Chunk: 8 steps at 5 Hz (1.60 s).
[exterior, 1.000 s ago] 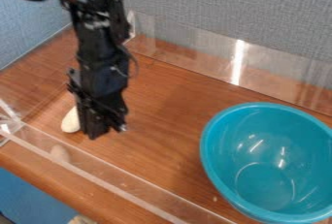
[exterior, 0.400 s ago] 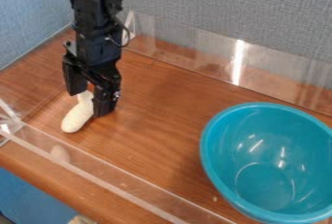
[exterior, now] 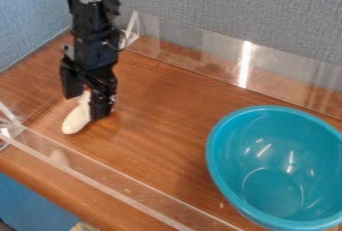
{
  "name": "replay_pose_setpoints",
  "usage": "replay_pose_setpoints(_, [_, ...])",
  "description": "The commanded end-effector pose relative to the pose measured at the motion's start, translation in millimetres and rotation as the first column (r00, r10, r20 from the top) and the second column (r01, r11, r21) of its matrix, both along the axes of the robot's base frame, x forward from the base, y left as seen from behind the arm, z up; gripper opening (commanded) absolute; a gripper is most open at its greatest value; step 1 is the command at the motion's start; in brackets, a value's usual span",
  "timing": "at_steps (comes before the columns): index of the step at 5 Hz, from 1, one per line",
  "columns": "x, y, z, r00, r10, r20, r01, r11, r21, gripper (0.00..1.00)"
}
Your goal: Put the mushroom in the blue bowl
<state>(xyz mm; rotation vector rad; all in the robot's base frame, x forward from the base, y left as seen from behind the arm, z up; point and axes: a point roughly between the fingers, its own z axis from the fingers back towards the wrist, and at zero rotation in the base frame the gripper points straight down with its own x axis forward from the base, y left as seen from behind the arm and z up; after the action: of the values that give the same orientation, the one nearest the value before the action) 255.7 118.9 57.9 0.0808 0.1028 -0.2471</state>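
Note:
The mushroom point(exterior: 76, 121) lies on its side on the wooden table at the left, its cream stem toward me and its cap end under the gripper. My gripper point(exterior: 86, 97) hangs just above its far end, jaws open with one finger on each side, not closed on it. The blue bowl point(exterior: 278, 167) sits empty at the lower right, well away from the gripper.
A clear plastic wall point(exterior: 227, 55) runs along the back of the table and another along the front edge point(exterior: 80, 170). The wooden surface point(exterior: 174, 115) stretches between mushroom and bowl.
The gripper has lifted and shifted slightly left and back, and its jaws have spread open. The mushroom, earlier mostly hidden beside the gripper, now shows more of its length.

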Motion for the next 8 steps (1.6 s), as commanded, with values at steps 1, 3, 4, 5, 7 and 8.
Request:
replay_pose_setpoints(1, [10.4, 21.2, 8.3, 0.999, -0.023, 0.031, 0.023, 1.000, 0.018, 1.00])
replay_pose_setpoints(3, [-5.4, 44.3, -16.0, 0.994, -0.104, 0.019, 0.104, 0.995, 0.005, 1.00])
replay_pose_setpoints(4, [-6.9, 43.3, -13.3, 0.997, -0.082, 0.015, 0.082, 0.997, -0.001, 1.00])
replay_pose_setpoints(5, [-8.3, 42.1, -7.6, 0.998, -0.061, 0.016, 0.061, 0.998, -0.006, 0.00])
replay_pose_setpoints(7, [-13.9, 41.5, 4.0, 0.998, -0.042, 0.038, 0.042, 0.999, -0.004, 0.00])
replay_pose_setpoints(8, [-12.0, 35.2, 20.5, 0.995, -0.077, 0.059, 0.077, 0.997, 0.002, 0.00])
